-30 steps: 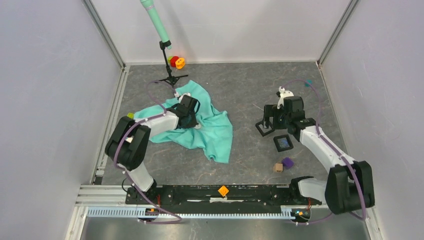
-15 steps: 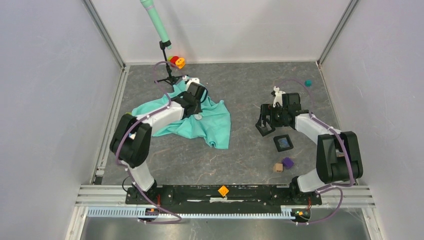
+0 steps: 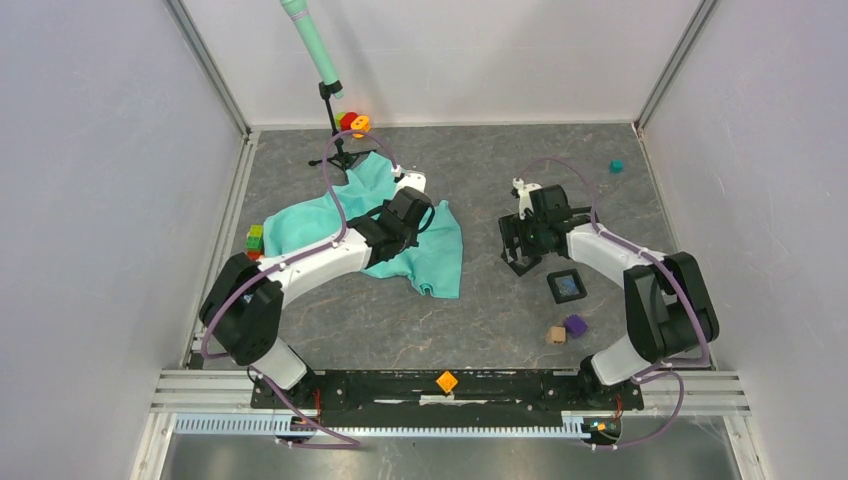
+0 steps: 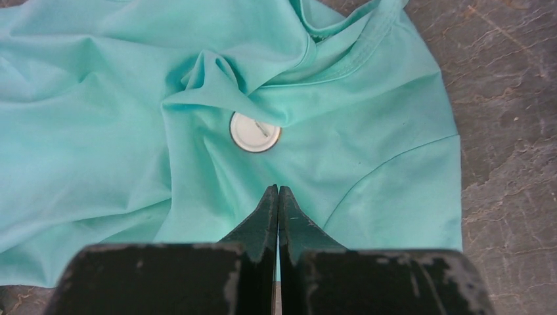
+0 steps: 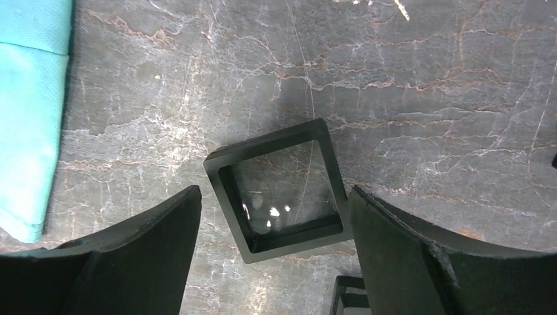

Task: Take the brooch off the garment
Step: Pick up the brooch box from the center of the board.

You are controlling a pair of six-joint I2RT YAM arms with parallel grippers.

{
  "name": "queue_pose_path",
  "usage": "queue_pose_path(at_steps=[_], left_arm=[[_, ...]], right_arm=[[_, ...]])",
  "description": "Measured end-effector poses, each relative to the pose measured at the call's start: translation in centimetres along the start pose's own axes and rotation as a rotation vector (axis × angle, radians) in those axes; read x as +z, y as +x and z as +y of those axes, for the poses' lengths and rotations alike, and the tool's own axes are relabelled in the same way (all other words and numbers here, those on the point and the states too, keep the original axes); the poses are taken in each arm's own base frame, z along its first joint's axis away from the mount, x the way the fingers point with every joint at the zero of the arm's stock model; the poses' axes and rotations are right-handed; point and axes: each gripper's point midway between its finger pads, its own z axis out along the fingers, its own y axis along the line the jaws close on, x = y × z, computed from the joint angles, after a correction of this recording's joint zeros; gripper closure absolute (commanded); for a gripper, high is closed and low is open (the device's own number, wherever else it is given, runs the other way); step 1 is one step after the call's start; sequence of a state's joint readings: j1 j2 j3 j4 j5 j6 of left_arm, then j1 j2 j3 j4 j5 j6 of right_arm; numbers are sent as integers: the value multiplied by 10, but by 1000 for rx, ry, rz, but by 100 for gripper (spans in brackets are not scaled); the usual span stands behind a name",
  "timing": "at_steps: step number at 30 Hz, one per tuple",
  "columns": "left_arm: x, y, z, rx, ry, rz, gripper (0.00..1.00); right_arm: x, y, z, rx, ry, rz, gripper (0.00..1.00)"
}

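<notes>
The turquoise garment [image 3: 310, 215] lies crumpled on the grey stone floor, left of centre. The brooch [image 4: 255, 132], a round white disc with a metal rim, sits on the garment [image 4: 98, 131] amid folds just below the collar. My left gripper [image 4: 277, 191] hovers over the cloth a little short of the brooch, shut with nothing between its fingers. In the top view the left gripper [image 3: 400, 225] is above the garment's right half. My right gripper [image 5: 274, 193] stands open over a black square frame box [image 5: 263, 154], fingers on either side of it and apart from it.
A black tile with a bluish face [image 3: 567, 286], a purple cube [image 3: 575, 324] and a tan cube [image 3: 555, 335] lie near the right arm. A mint-green pole on a tripod [image 3: 335, 155] and red and orange pieces [image 3: 352, 123] stand at the back. Small coloured cubes [image 3: 254, 240] lie left.
The left arm has risen and moved slightly forward over the garment, staying shut; the cloth shifted with it. The right gripper moved left over the black frame box and narrowed slightly.
</notes>
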State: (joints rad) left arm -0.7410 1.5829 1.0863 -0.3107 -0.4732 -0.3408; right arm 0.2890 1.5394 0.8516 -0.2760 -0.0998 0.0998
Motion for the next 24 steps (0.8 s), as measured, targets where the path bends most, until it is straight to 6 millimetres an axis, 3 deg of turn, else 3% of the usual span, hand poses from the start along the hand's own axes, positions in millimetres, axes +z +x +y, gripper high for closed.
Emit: queue_pose_path(at_steps=[4,15,24], left_arm=[[0,8,3,12,-8,15,98],[-9,5,5,18,10,1,98],[-9,5,5,27,17,4,98]], right_arm=[[2,2,2,-42,41,28,2],[9,1,-3,-94,72,75,2],[15,11,4,-99,29,113,13]])
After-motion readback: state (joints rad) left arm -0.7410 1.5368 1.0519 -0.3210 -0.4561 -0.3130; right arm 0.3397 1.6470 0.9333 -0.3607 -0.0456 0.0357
